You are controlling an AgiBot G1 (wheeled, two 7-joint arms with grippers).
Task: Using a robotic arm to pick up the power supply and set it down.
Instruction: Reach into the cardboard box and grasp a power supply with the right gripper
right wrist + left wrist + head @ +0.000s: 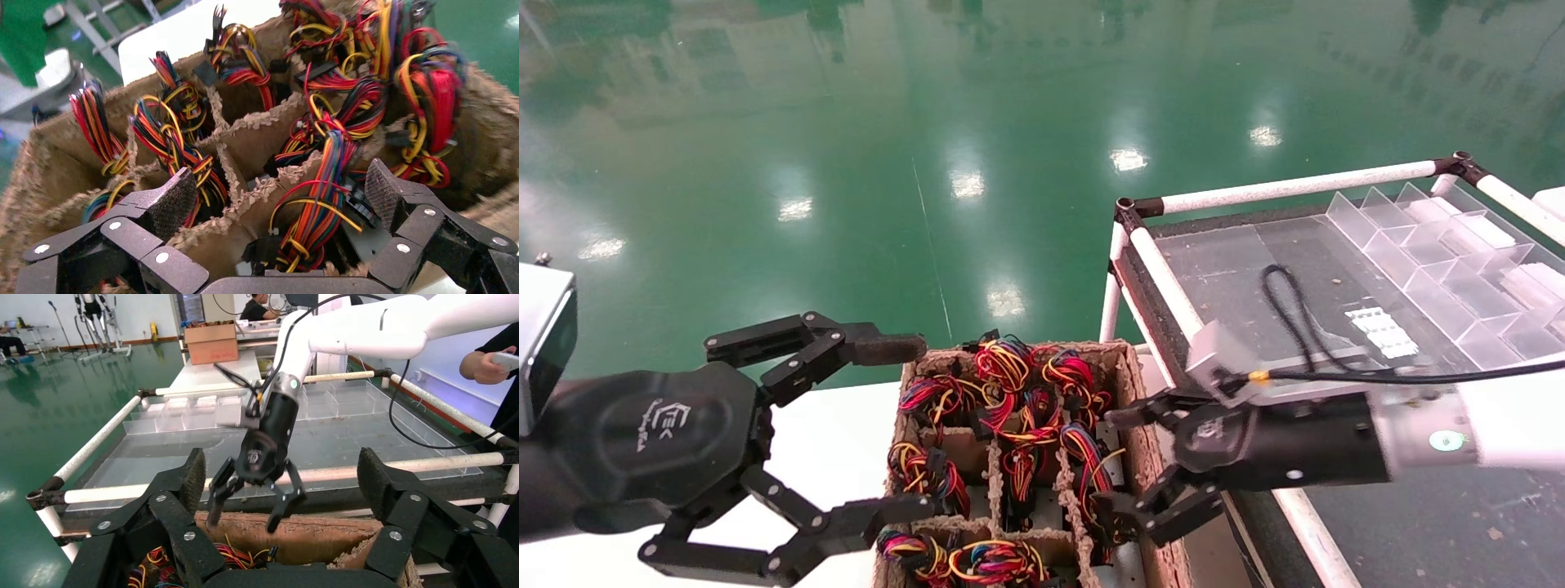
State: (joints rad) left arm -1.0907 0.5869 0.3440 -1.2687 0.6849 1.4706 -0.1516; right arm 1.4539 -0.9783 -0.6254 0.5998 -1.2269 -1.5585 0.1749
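Several power supplies stand in a divided cardboard box, their red, yellow and orange wire bundles sticking up. The robotic arm, my right one with the white tube, holds its gripper open over the box's right side. In the right wrist view that gripper straddles one compartment. A wire bundle rises there from the power supply's grey metal case; the fingers touch nothing. My left gripper hangs open and empty at the box's left side. The left wrist view shows the right gripper above the box wall.
A rack of white tubes stands right of the box, carrying a clear sheet and a clear divided tray. The box sits on a white table. A person's arm shows beyond the rack. Green floor lies ahead.
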